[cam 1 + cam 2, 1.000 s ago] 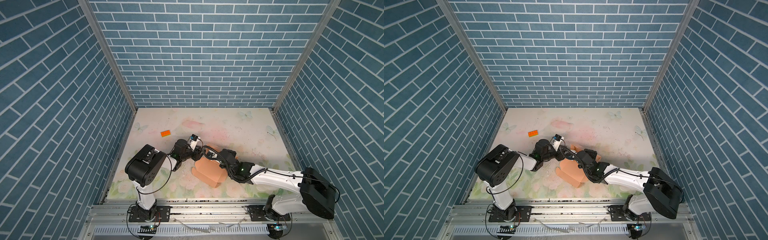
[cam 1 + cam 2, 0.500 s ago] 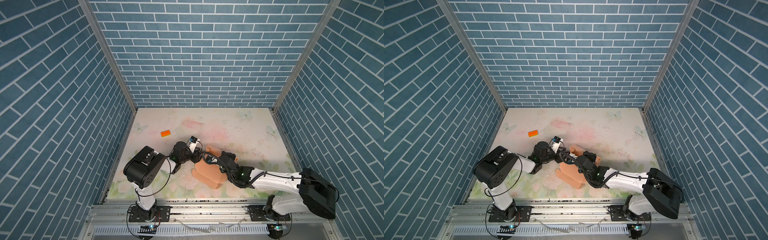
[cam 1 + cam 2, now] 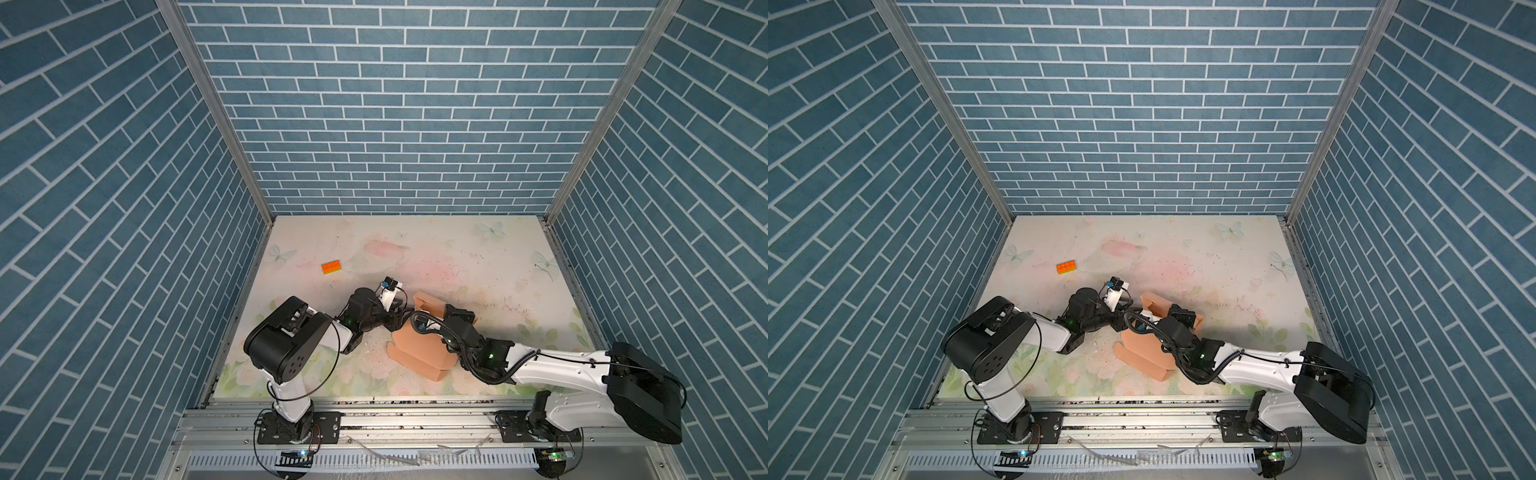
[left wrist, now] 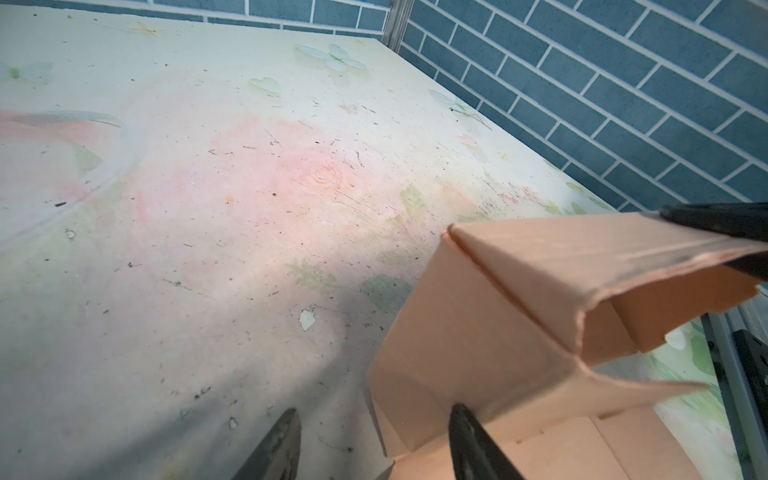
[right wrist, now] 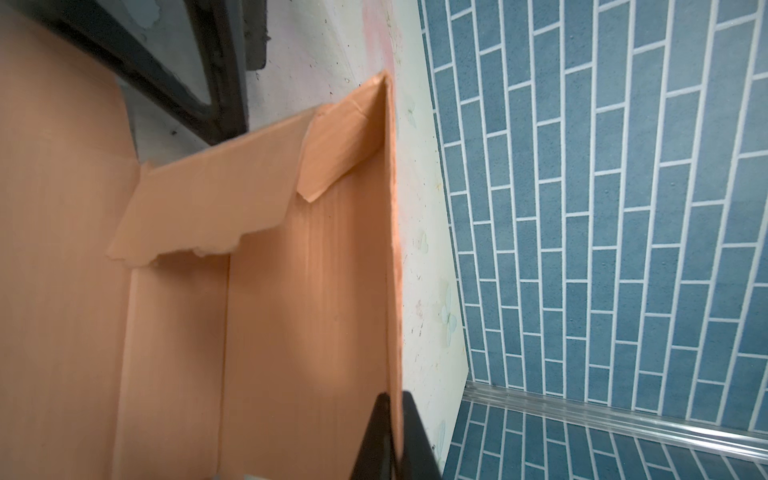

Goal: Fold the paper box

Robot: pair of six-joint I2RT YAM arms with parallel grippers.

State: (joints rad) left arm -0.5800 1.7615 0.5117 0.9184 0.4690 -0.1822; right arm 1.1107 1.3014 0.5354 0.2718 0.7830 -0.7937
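Slid lower in the frame with the right arm (image 3: 552, 370); right gripper (image 5: 395, 401) pinched tight on a wall of the paper box (image 3: 417, 353), low middle. Left gripper (image 4: 374, 411) spread open, one finger (image 4: 469, 440) touching cardboard.

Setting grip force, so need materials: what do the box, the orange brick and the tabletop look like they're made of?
The box: thin peach-tan cardboard, matte; sharp creases and ragged cut edges.
The orange brick: probably moulded plastic; saturated colour, studded top, too small to be sure.
The tabletop: printed floral surface, matte, scuffed and chipped; what lies beneath is unclear.
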